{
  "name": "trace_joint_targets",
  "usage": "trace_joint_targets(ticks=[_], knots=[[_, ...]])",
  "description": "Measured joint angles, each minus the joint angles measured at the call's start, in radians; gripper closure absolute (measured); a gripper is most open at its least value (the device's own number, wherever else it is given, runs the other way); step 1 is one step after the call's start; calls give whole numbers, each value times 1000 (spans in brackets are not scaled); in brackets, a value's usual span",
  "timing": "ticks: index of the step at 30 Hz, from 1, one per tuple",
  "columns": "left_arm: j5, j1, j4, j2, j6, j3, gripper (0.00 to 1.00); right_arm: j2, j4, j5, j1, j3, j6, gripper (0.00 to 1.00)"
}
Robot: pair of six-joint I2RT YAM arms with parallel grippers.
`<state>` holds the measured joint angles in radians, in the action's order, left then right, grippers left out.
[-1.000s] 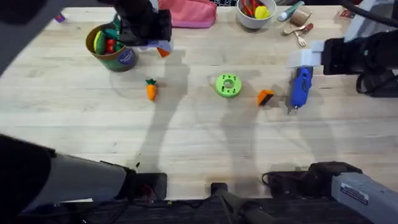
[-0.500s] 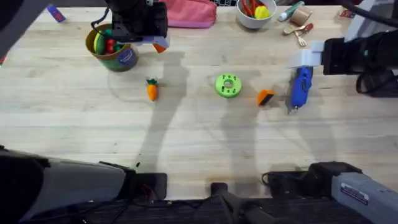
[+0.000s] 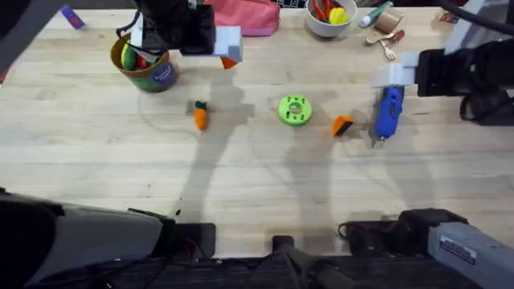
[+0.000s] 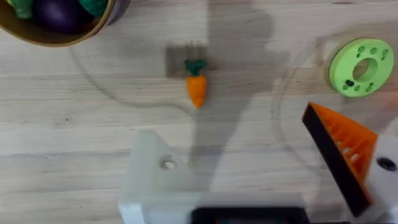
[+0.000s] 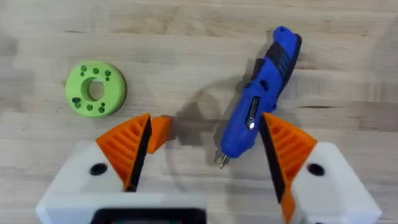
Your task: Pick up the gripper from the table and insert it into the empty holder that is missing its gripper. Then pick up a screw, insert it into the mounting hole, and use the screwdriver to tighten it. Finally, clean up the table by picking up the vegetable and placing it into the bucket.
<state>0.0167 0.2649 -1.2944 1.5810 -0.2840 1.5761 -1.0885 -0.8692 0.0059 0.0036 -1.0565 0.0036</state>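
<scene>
left gripper (image 3: 217,46) hovers at the far left of the table, just beside the bucket (image 3: 144,63). in its wrist view it has 1 orange pad (image 4: 339,152) mounted and the other side is the empty holder (image 4: 152,177), bare white with a mounting hole; the 2 sides sit wide apart, holding nothing. the vegetable (image 4: 196,87) lies flat on the wood below it, near the bucket, green top pointing toward the far edge. the loose gripper (image 3: 343,125) lies on the table between the green disc (image 3: 295,110) and the screwdriver (image 3: 389,113). right gripper (image 5: 205,155) hangs over the screwdriver with both orange pads spread wide, empty; the bit tip sits between the pads, the loose orange part just beside its left pad. white bowl (image 3: 329,24) at the far edge.
</scene>
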Motion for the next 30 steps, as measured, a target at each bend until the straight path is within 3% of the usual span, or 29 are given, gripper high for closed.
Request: trace_joint_targets(ticks=[11, 13, 15, 17, 18, 21, 23, 24, 30], knots=[[9, 0, -1, 0, 0, 0, 16, 0, 0, 0, 0, 0, 0, 10], [11, 0, -3, 0, -1, 0, 332, 0, 0, 0, 0, 0, 0, 10], [14, 0, -24, 0, 4, 0, 583, 0, 0, 0, 0, 0, 0, 10], [32, 0, -59, 0, 8, 0, 629, 0, 0, 0, 0, 0, 0, 10], [43, 0, -75, 0, 9, 0, 621, 0, 0, 0, 0, 0, 0, 10], [68, 0, -120, 0, 16, 0, 431, 0, 0, 0, 0, 0, 0, 10], [78, 0, -123, 0, 19, 0, 131, 0, 0, 0, 0, 0, 0, 10], [81, 0, -116, 0, 16, 0, 48, 0, 0, 0, 0, 0, 0, 10], [89, -4, 2, 0, 18, 0, 16, 0, 0, 0, 0, 0, 0, 10]])
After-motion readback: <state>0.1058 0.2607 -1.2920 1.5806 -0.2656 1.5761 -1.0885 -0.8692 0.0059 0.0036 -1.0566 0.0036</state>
